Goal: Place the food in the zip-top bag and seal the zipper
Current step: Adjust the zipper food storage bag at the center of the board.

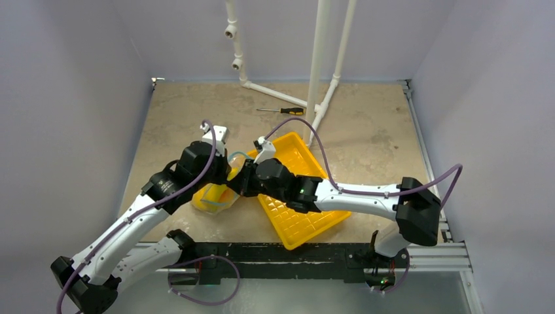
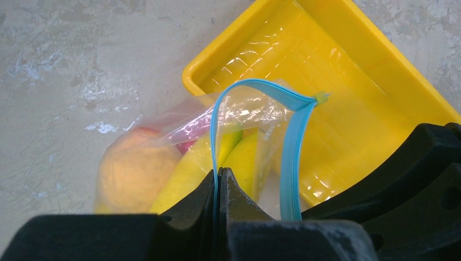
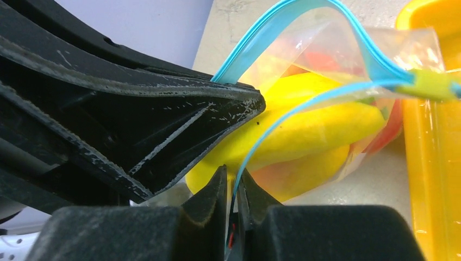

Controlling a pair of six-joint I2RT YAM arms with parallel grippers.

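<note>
Pale walls box in a mottled beige table (image 1: 366,131), with white pipes (image 1: 321,65) and a screwdriver (image 1: 283,110) at the far side. Both arms reach in to the middle of it. There the zip-top bag (image 2: 250,109) lies on the table just left of the yellow tray (image 2: 217,57), its mouth lifted toward the tray's corner.

The food (image 2: 187,166) I can see, a yellow banana or lemon, a peach-coloured fruit and something red, is inside the bag. Loading looks done and sealing is the step in hand.

The left jaws are clenched on one lip of the zipper (image 2: 291,157). The right jaws are pinched narrowly on the other lip. Between them the mouth gapes in a loop, and the two lips meet at a yellow-green slider (image 2: 321,98) at the end nearest the tray.

To seal well, I would draw the two grips apart along the strip until both lips lie flat against each other. One grip should then anchor an end while the other takes the slider along the taut track. The yellow fruit crowds the opening and could wedge between the lips, so the mouth should be lifted clear first.
</note>
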